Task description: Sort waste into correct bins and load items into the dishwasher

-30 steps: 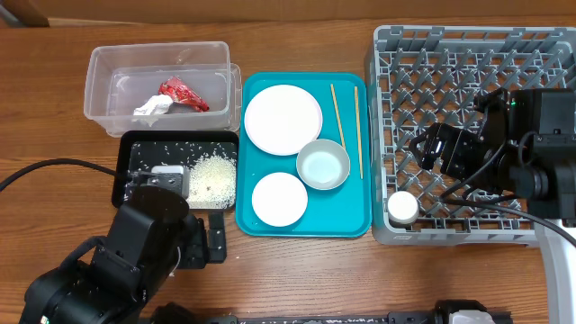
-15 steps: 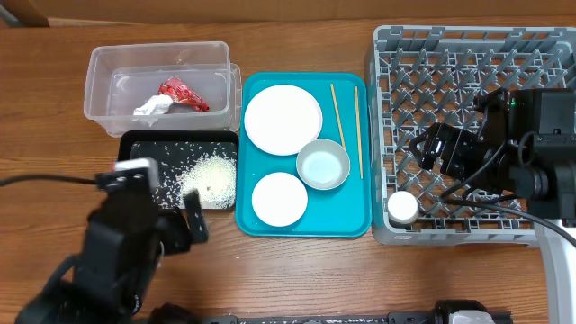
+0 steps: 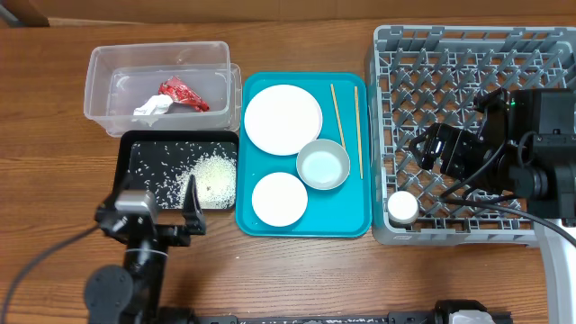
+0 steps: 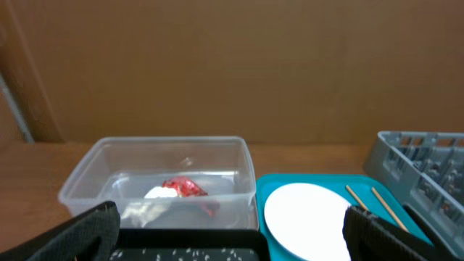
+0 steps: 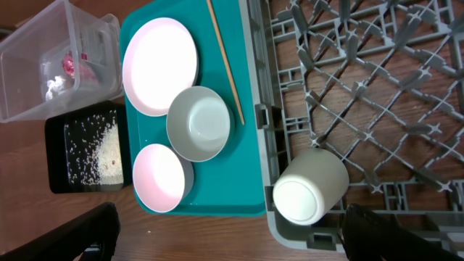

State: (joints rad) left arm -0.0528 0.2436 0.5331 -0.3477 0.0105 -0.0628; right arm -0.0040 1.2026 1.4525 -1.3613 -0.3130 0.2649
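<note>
Teal serving tray (image 3: pixel 338 212) lies flat on the wooden table (image 3: pixel 297 270), about mid-table, rectangular with rounded corners and a low raised rim. The right wrist view shows the same tray (image 5: pixel 221 197) lengthwise, with wood-grain tabletop (image 5: pixel 22 159) beside it. In the left wrist view the tray's far rim (image 4: pixel 312 179) is visible, with the table (image 4: pixel 43 148) running back to a plain brown backdrop (image 4: pixel 232 65). A tan corner (image 3: pixel 18 11) sits at the overhead's top left edge; identity unclear.
</note>
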